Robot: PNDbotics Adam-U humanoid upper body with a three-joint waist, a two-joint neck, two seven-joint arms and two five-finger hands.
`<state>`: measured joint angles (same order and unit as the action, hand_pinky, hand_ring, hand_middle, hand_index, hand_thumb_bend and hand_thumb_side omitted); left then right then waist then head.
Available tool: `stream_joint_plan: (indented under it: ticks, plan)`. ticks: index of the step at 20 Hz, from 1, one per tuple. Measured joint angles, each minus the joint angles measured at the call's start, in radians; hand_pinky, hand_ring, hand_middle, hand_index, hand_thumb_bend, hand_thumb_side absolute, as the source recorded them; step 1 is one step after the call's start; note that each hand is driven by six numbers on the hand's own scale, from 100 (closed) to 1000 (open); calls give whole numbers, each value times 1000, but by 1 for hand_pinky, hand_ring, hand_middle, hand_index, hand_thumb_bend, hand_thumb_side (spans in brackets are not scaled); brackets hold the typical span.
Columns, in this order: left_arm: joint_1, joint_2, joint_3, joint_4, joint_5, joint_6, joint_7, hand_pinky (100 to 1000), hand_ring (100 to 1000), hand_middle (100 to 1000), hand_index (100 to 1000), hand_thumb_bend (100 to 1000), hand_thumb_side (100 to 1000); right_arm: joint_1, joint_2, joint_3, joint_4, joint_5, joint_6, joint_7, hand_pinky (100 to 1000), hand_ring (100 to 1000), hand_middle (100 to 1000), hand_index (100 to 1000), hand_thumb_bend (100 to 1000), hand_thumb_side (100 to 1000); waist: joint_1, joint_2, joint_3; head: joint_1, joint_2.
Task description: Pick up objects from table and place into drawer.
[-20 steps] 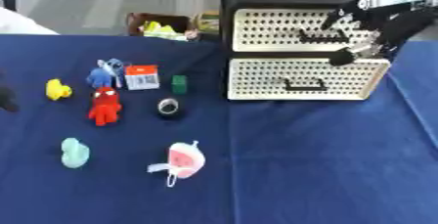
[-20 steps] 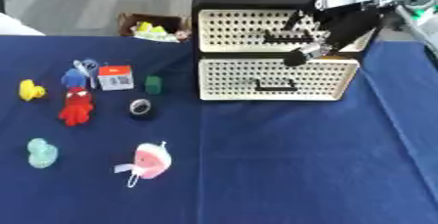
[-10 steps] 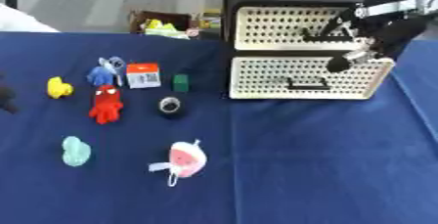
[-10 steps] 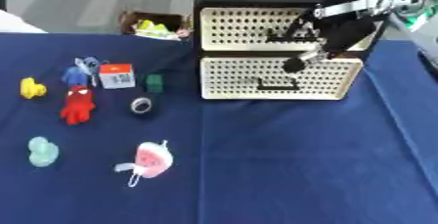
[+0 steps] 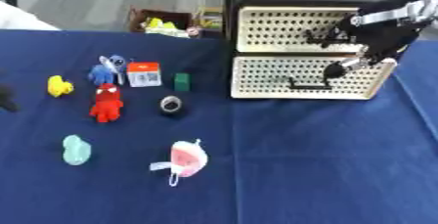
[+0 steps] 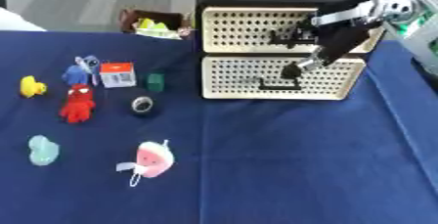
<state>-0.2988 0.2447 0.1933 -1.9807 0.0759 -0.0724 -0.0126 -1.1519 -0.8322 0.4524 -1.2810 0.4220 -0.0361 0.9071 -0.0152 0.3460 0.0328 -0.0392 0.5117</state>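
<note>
Right hand (image 6: 329, 54) in front of drawer unit (image 6: 273, 54), fingers curled downward, holding nothing; one fingertip (image 6: 292, 71) just above lower drawer handle (image 6: 272, 86). Both drawers closed. Left hand: dark shape at left edge (image 5: 5, 97), finger state cannot tell. Objects on blue surface (image 5: 299, 169), left of unit: yellow duck (image 5: 59, 85), red figure (image 5: 107, 103), blue figure (image 5: 104, 70), orange-white box (image 5: 143, 74), green cube (image 5: 181, 81), black ring (image 5: 171, 104), mint toy (image 5: 75, 149), pink toy (image 5: 186, 158).

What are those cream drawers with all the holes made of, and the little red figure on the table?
The drawers look like perforated sheet metal or hard plastic with a matte cream finish: flat stiff fronts with regular rows of punched holes and dark handles. I can't tell which. The red figure looks like soft plush fabric: rounded limbs and no shine, though it may be rubbery.
</note>
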Motion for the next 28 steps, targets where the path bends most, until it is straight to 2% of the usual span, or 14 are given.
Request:
stream_joint_plan:
  ticks: [10,18,28]
  plan:
    - [0,0,0,0,1,4,-2,424,515,572,815,100,1000,23,-27,17,-72,-46,40,0,100,100,100,877,532,796,-5,0,-2,-4,-4]
    - [0,0,0,0,1,7,-4,425,516,573,814,100,1000,81,-67,13,-165,-48,93,-1,100,100,100,880,513,802,-9,0,-2,-7,-4]
    - [-1,0,0,0,2,9,-5,425,516,574,813,100,1000,165,-127,-2,-271,-93,138,-4,100,100,100,885,488,828,-9,-1,0,-11,-10]
